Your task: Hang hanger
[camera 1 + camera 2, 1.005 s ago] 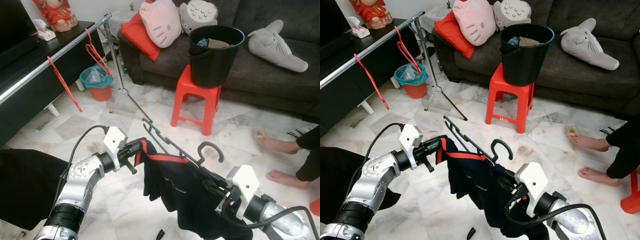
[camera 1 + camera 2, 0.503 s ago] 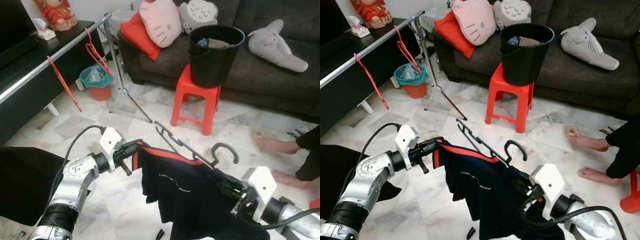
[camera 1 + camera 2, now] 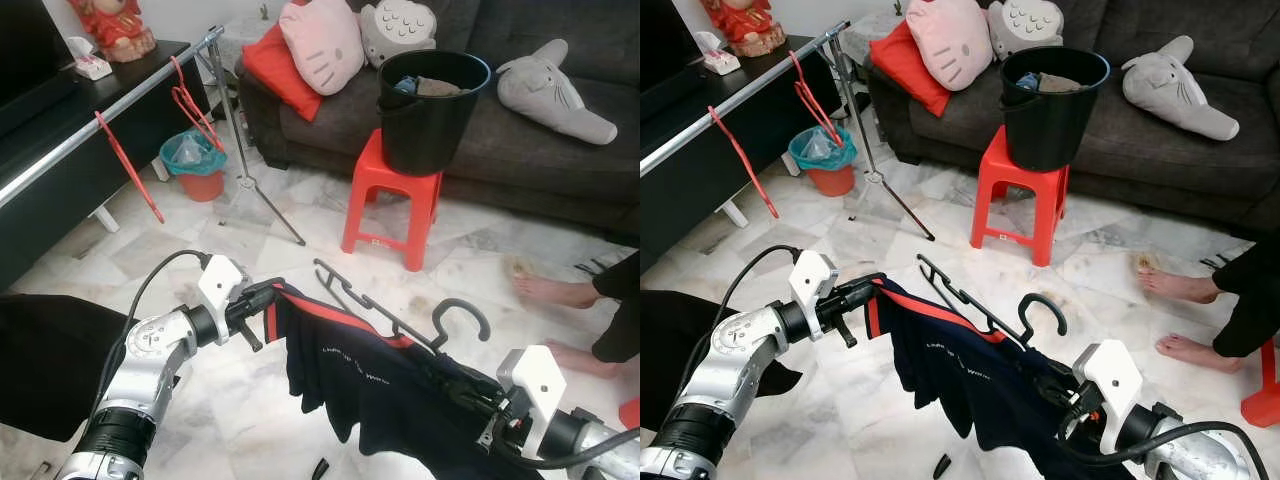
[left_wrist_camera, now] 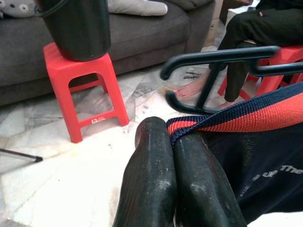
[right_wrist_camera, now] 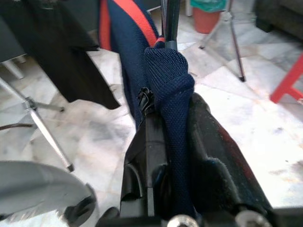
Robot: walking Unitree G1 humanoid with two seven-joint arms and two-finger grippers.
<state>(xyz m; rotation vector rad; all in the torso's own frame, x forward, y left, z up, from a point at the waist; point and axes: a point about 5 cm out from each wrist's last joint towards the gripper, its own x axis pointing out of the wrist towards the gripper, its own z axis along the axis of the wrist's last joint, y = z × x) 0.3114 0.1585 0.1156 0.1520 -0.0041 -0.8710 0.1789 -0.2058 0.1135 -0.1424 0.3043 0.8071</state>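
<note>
A black hanger (image 3: 385,318) carries a dark navy shirt (image 3: 375,390) with a red-trimmed collar, held low over the marble floor between my two arms. My left gripper (image 3: 270,295) is shut on the shirt's collar; in the left wrist view its fingers (image 4: 161,179) pinch the red and navy trim (image 4: 236,116) beside the hanger's free end. My right gripper (image 3: 452,373) is shut on the shirt's other shoulder, with navy cloth (image 5: 168,94) bunched between its fingers. A silver rail (image 3: 110,92) runs along the upper left, bearing two red hangers (image 3: 130,165).
The rail's tripod legs (image 3: 270,205) spread on the floor ahead. A red stool (image 3: 390,195) with a black bucket (image 3: 430,95) stands before the sofa (image 3: 560,150). A person's bare feet (image 3: 555,290) are at the right. A teal bin (image 3: 190,160) sits beneath the rail.
My right gripper has moved right and down, drawing the shirt and hanger out wider. The hanger's hook has shifted right. The left gripper has hardly moved.
</note>
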